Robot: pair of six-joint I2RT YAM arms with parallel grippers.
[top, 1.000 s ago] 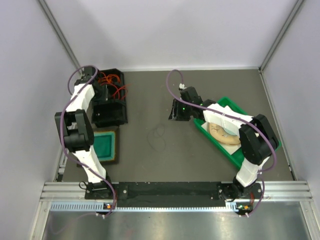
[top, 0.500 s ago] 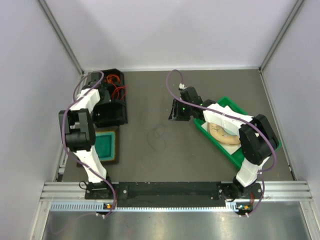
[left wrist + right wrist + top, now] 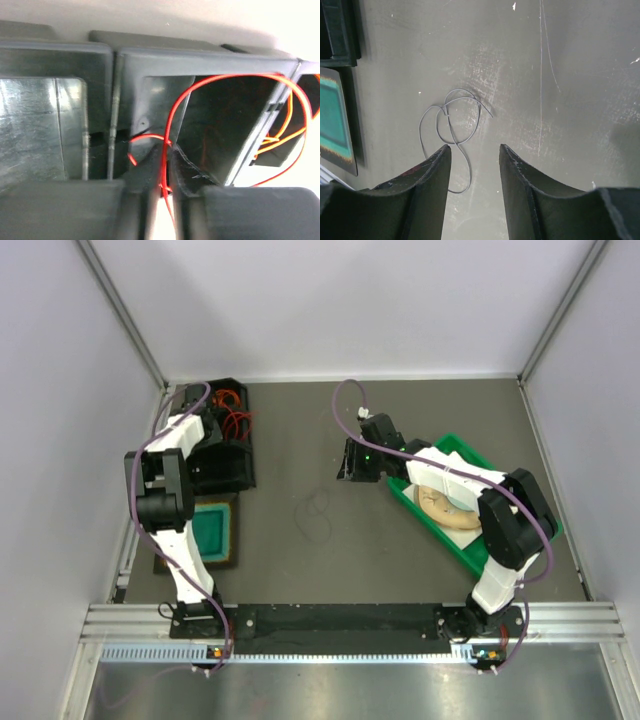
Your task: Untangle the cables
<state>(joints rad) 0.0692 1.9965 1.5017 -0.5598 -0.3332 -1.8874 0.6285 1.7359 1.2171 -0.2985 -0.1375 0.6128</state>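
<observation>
left fingers [image 3: 137, 182]: standing almost together, leaving only a narrow slot. one red cable [image 3: 174, 107] is running up through that slot. whether the pads are pinching it or merely flanking it cannot be told from the wrist view.

left gripper [image 3: 161, 166]: reaching into the middle compartment of the black bin [image 3: 125, 65] at the table's far left corner. the red strand is arching over a divider wall into the next compartment, where orange cables [image 3: 287, 125] are lying in loops. the overhead view is showing the same orange-red bundle [image 3: 230, 410] inside the bin.

right gripper [image 3: 472, 147]: jaws standing partly apart and holding nothing, hovering over the table [image 3: 570, 75]. the thin dark cable [image 3: 461, 91] is lying loose just beyond the fingertips, crossing itself in two small loops, well apart from the bin.

assessment: the step in hand appears to be separating the single red strand from the bundle. doing it well is calling for a hold on that one strand only, and for drawing it up and along its own arc, not sideways across the divider edge where it is likely to snag. dragging is likely to tighten the orange loops.
</observation>
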